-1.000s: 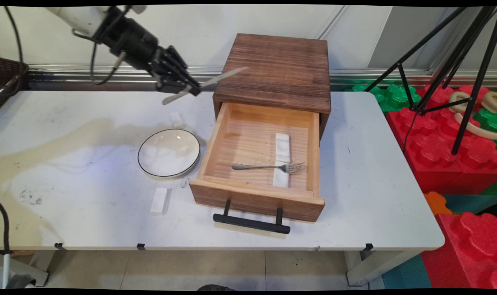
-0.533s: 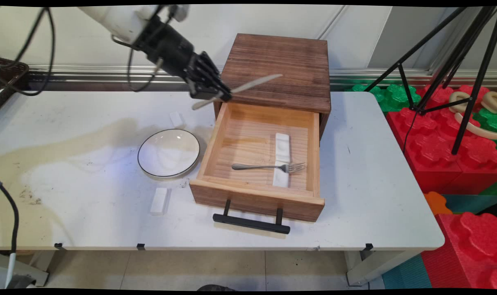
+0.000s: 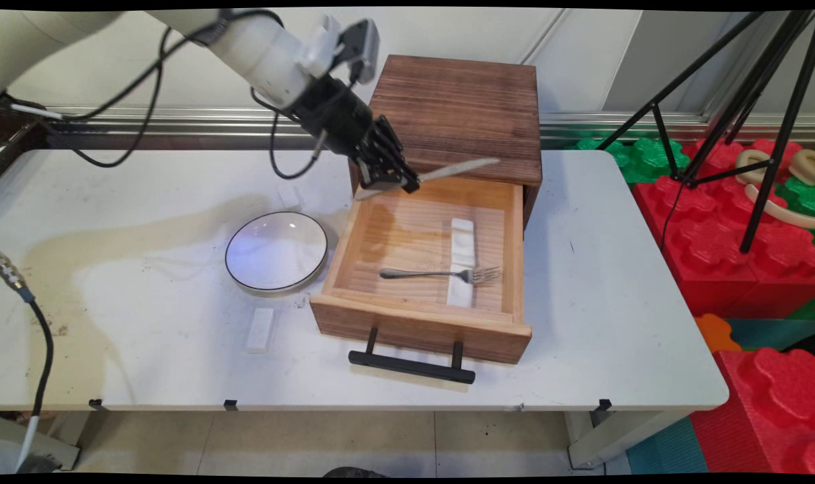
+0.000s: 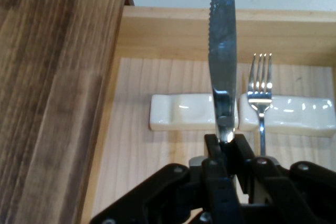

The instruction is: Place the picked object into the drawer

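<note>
Hand view shows the gripper [image 4: 226, 148] clamped on a knife [image 4: 222, 51] above the open drawer [image 3: 512, 249]. Better to lower it level, just beside the fork [image 3: 441, 274], onto the white rest [image 3: 462, 259].

Open drawer [image 3: 422, 269]: fork [image 3: 441, 273] across white rest [image 3: 462, 261] fills right half; left half bare wood but for the fork's handle. Cabinet [image 3: 458, 114] overhangs drawer's back edge. Table [image 3: 609, 316] right of drawer bare to its right edge; plate [image 3: 276, 251] blocks left side
</note>
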{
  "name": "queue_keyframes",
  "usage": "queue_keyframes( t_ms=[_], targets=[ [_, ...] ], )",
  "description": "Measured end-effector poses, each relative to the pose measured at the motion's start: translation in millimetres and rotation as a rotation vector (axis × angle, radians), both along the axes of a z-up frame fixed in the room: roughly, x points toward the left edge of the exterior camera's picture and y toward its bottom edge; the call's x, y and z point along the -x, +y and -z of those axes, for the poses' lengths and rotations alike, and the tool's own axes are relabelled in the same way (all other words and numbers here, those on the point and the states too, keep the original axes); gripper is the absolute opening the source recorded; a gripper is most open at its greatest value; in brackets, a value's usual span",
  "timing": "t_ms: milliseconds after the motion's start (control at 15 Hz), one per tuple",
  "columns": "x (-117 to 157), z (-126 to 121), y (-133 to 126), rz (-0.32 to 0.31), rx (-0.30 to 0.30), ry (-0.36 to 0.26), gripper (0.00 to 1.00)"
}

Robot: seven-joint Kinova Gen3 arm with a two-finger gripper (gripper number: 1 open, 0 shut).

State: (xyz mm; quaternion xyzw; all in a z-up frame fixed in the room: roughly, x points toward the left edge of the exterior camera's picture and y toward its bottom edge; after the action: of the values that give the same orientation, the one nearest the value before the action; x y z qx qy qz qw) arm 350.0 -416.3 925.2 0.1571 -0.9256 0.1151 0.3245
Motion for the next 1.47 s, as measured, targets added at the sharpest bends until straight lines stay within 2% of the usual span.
queue_keyframes(
  t_ms=[867,1467],
  targets=[
    [34,75,-35,0.046,-0.01,-0.065,0.0],
    [37,111,-48,0.037,-0.029,-0.098,0.0]
  ],
)
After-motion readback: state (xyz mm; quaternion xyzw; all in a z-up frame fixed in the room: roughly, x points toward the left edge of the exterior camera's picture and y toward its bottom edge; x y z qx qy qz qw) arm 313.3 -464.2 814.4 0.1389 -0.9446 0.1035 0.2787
